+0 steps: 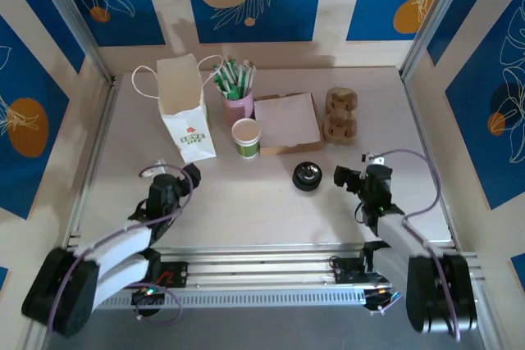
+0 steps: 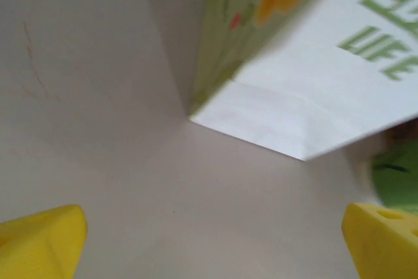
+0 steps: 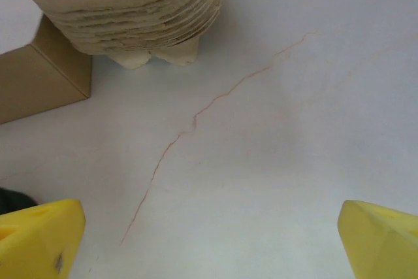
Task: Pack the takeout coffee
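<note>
The takeout coffee cup (image 1: 246,138), white with a green lower body and no lid on, stands mid-table just right of the white paper bag (image 1: 185,109). Its round black lid (image 1: 308,175) lies on the table to the right and nearer me. My left gripper (image 1: 185,176) rests low by the bag's front foot, open, with bare table between its yellow fingertips (image 2: 46,240); the bag's lower corner (image 2: 287,115) and a green sliver of the cup (image 2: 398,178) lie ahead. My right gripper (image 1: 344,176) sits just right of the lid, open and empty.
A pink cup of green-and-white sticks (image 1: 238,96) stands behind the coffee cup. A flat cardboard box (image 1: 287,123) lies to its right, and a stack of pulp cup carriers (image 1: 340,116) beyond that, seen close in the right wrist view (image 3: 130,11). Aluminium rails edge the table.
</note>
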Robot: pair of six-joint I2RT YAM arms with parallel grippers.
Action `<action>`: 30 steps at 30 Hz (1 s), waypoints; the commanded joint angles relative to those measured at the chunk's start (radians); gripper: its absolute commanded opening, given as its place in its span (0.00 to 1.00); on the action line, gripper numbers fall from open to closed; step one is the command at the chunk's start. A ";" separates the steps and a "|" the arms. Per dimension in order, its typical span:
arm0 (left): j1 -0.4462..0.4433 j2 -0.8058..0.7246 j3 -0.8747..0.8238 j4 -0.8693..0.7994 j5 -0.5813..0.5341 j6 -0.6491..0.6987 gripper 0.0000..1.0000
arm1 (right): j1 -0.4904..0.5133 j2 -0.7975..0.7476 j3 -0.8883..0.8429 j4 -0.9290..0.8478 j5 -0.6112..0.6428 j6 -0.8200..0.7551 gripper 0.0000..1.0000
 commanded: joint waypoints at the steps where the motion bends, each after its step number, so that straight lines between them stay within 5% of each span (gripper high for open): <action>1: 0.232 0.515 0.194 0.547 0.068 0.818 1.00 | -0.007 0.504 0.214 0.525 -0.067 -0.121 0.99; 30: 0.232 0.494 0.181 0.550 0.080 0.821 1.00 | 0.007 0.458 0.231 0.457 -0.023 -0.121 0.99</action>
